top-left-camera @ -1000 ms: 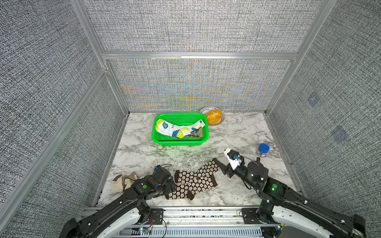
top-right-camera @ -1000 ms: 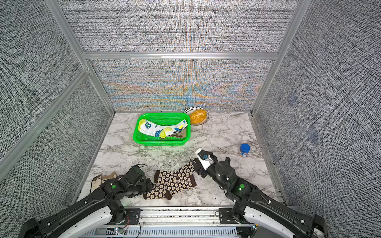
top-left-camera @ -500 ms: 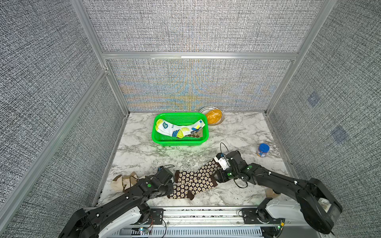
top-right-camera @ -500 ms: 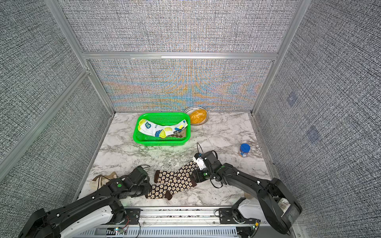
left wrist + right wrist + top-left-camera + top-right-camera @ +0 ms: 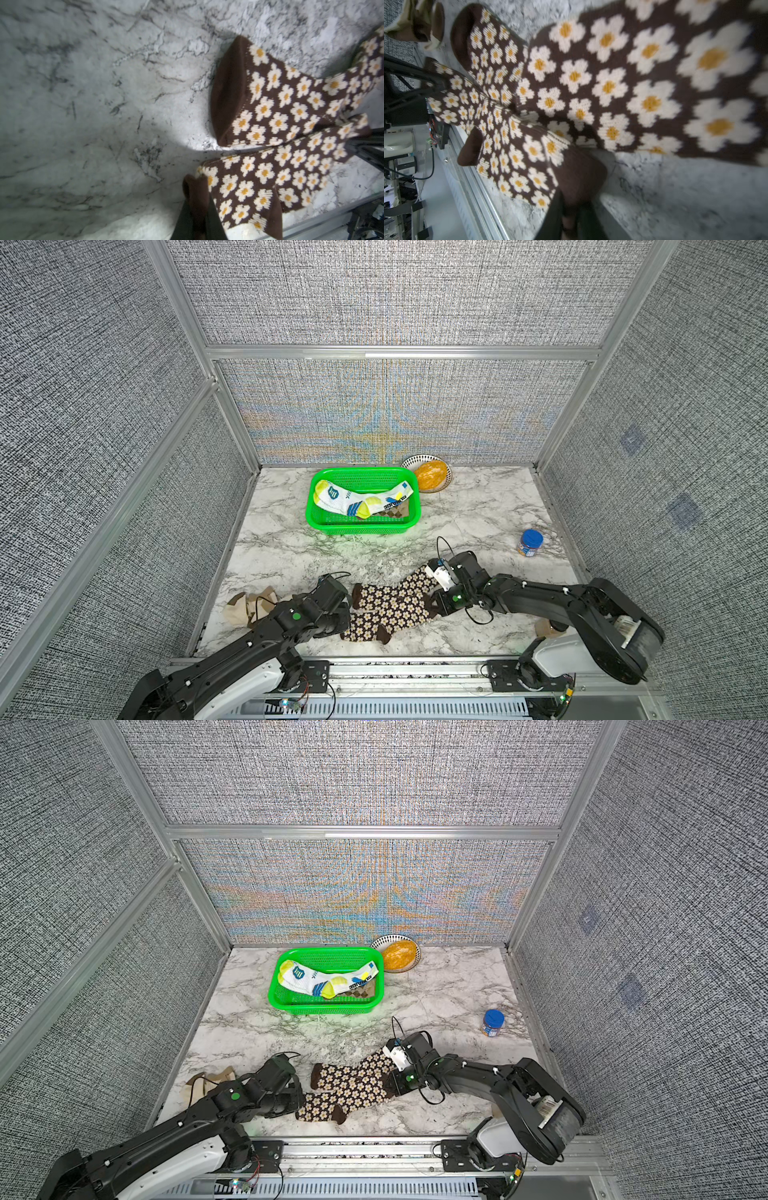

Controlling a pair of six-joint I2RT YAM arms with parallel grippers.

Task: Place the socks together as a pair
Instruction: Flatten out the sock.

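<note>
Two brown cream-flowered socks lie side by side at the table's front middle. The front sock [image 5: 386,616] [image 5: 345,1096] is held at both ends. My left gripper [image 5: 347,616] [image 5: 196,209] is shut on its left brown end. My right gripper [image 5: 435,602] [image 5: 574,209] is shut on its right brown end. Just behind lies the back sock [image 5: 392,592] [image 5: 276,97] [image 5: 643,79], untouched and partly overlapping the front one. A white sock with yellow and blue patches [image 5: 359,499] lies in the green basket [image 5: 361,526], over a tan-brown diamond check sock [image 5: 398,510].
A cream brown-banded sock [image 5: 247,605] is bunched at the front left, beside my left arm. A bowl holding an orange thing [image 5: 430,477] stands at the back wall. A blue-lidded jar [image 5: 530,542] stands at the right. The front rail [image 5: 415,668] runs close below the socks.
Both grippers have gone from open to shut. My right gripper dropped from above the table onto the front sock's right end, and my left closed on its left end.
</note>
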